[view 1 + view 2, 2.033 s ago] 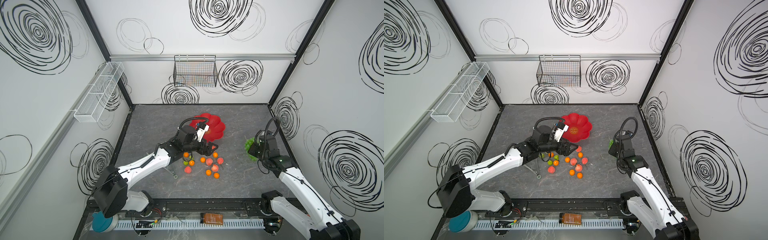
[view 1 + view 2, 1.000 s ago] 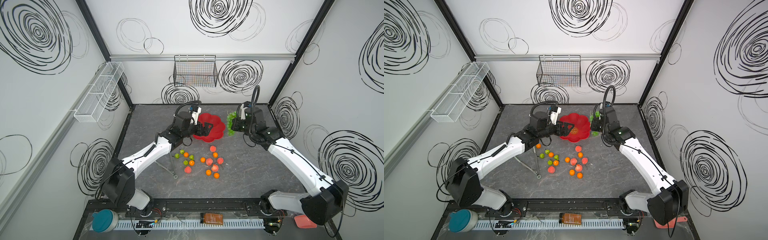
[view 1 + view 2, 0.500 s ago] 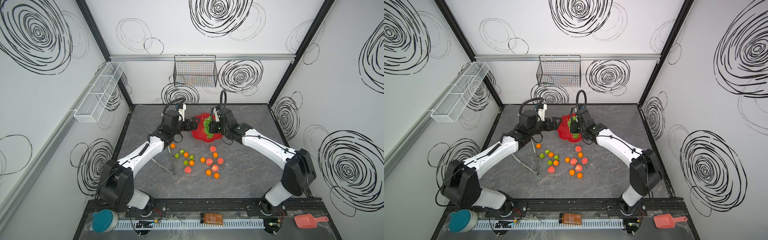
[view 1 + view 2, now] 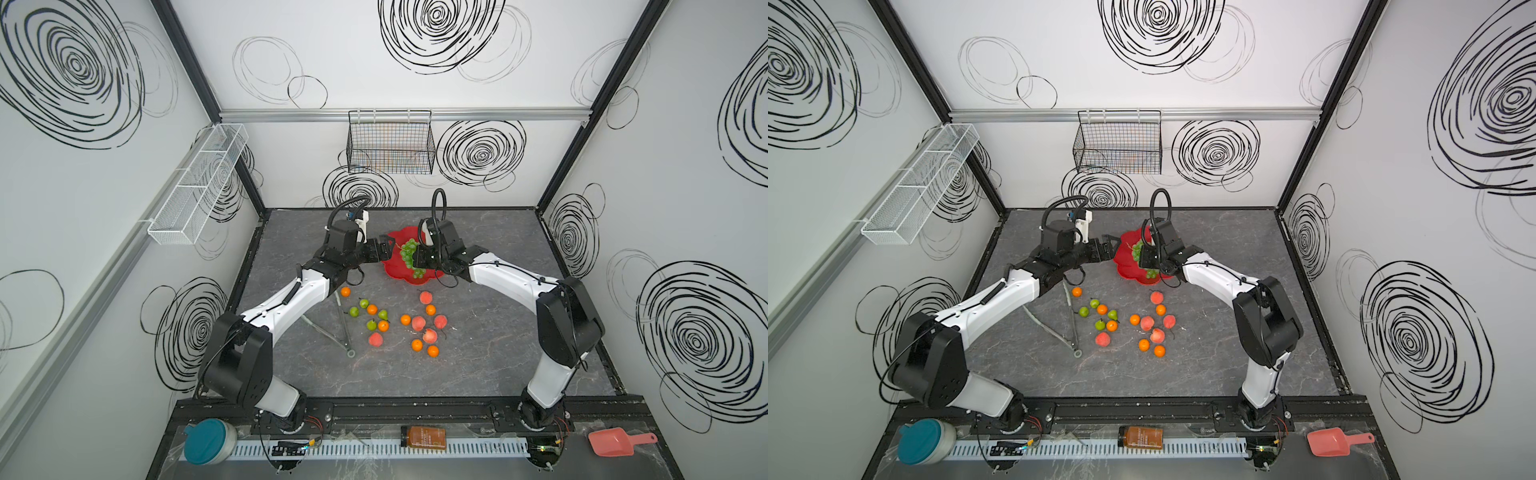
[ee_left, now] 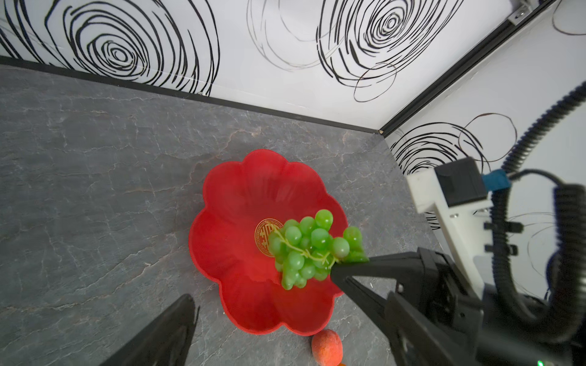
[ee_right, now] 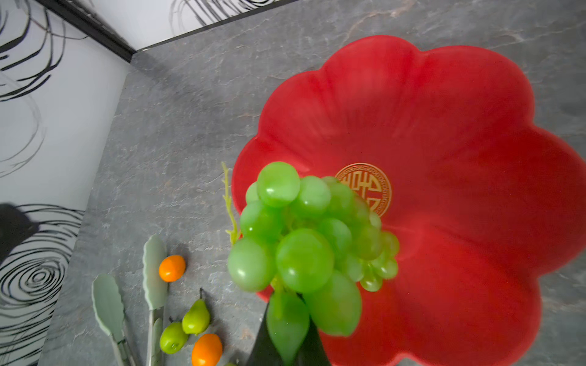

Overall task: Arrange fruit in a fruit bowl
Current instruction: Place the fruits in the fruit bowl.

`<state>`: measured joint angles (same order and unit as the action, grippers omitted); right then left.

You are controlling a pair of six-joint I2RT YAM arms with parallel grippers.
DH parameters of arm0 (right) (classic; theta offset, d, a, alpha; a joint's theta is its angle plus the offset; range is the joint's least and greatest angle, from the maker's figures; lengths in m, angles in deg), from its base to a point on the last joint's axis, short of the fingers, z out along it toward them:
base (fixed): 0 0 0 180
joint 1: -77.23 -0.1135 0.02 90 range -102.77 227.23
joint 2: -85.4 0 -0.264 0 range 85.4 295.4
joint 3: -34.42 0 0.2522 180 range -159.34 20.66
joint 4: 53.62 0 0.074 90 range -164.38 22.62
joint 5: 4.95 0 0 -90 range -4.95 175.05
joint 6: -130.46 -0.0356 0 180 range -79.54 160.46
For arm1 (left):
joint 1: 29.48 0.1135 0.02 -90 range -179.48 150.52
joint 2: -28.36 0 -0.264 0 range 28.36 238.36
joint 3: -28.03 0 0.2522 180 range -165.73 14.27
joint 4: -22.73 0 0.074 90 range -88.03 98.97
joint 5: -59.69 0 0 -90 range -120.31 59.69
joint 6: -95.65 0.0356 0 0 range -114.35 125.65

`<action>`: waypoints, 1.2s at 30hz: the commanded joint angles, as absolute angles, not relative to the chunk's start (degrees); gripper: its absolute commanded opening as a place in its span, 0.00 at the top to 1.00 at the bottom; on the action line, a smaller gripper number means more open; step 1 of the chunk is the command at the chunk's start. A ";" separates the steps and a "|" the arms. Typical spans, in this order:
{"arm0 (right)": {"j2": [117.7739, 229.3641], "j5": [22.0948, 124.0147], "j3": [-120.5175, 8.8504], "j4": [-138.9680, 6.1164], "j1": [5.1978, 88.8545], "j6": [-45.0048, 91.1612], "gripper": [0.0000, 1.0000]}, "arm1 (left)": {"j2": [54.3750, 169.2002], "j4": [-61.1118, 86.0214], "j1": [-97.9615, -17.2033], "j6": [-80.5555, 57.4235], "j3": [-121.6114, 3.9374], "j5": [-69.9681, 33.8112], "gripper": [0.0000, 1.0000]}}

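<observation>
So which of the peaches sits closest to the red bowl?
The lone peach just off the fruit bowl's near rim; the other four peaches lie farther toward the front, among the tangerines.

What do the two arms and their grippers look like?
Both match: left arm and right arm have white link shells with bulky black joint housings. The left gripper and right gripper are black with tapered fingers. Each wrist carries a white camera bracket and a black corrugated cable. No markings legible.
</observation>
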<state>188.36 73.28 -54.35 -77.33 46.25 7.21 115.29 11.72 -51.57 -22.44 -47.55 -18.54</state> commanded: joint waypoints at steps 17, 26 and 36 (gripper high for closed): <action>199.33 71.00 -66.36 -80.94 54.10 6.43 1.00 | 123.00 6.30 -54.74 -20.19 -55.46 -15.48 0.04; 204.22 69.83 -72.22 -85.84 55.97 6.88 0.97 | 124.77 5.05 -55.24 -20.01 -56.83 -14.97 0.04; 203.02 70.58 -73.39 -86.97 56.62 7.50 0.72 | 124.77 4.62 -55.24 -20.01 -57.02 -15.54 0.04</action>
